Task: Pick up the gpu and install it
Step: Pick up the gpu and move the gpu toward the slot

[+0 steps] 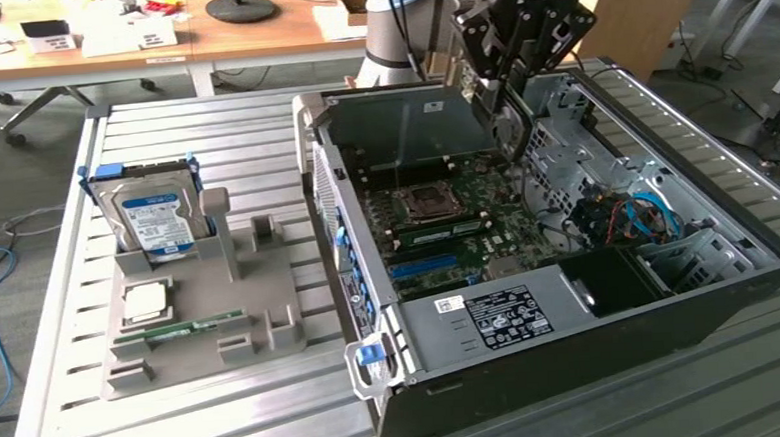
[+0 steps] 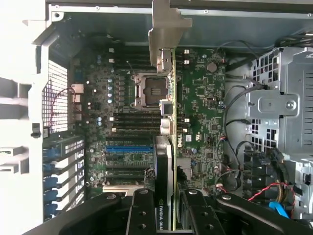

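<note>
the gripper (image 1: 507, 107) is in the upper middle of the exterior view, hanging over the open pc case (image 1: 613, 377), and it's clamped down narrow on the gpu (image 1: 518, 137). the wrist view makes it obvious: the two fingers (image 2: 142, 215) are pinching the card (image 2: 168, 161) from both flat sides. you see it edge-on there, dark face and green board edge, with the silver bracket (image 2: 166, 29) at the end away from the fingers.

my read on the hold: gripping the flat faces at one end leaves the bracket end and the long edges free, so nothing of the claw sits between the card and the motherboard (image 1: 457, 225). the case is lying on its side with the board facing up, so the arm can come straight in from above.

the card hangs inside the case opening, near the cpu socket (image 1: 432, 202). it looks apart from the board to me, not seated. can't tell if it's lined up with a slot, though the blue slot (image 2: 128, 148) sits beside it.

over on the exterior view's left, the gray holder (image 1: 197, 349) has the hard drive (image 1: 153, 216) standing in it and the memory stick (image 1: 188, 327) lying in it, each in its own spot.
</note>
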You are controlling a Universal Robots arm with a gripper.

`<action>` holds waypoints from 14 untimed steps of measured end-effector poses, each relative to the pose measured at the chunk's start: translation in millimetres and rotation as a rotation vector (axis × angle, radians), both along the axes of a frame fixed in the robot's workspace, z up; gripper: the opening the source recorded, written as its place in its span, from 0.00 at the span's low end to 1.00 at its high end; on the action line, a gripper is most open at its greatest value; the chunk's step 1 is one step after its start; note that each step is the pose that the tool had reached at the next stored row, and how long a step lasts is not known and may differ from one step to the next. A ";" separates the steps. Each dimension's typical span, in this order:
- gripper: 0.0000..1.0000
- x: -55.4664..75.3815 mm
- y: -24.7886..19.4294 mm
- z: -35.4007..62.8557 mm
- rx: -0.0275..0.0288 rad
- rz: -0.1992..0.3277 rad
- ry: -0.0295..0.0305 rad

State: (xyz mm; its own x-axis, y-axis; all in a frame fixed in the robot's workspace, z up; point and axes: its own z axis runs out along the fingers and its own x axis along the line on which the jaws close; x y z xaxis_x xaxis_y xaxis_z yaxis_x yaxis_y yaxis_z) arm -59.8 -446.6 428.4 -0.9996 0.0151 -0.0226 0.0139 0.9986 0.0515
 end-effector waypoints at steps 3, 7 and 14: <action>0.27 3.7 0.0 0.0 0.0000 0.000 0.0000; 0.27 9.6 0.0 0.0 0.0001 0.000 -0.0001; 0.27 20.6 0.0 0.0 0.0000 0.000 0.0000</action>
State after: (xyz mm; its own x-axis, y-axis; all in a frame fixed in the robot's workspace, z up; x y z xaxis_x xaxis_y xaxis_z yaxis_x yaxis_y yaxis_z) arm -39.2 -446.6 428.4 -0.9996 0.0151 -0.0227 0.0139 0.9986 0.0516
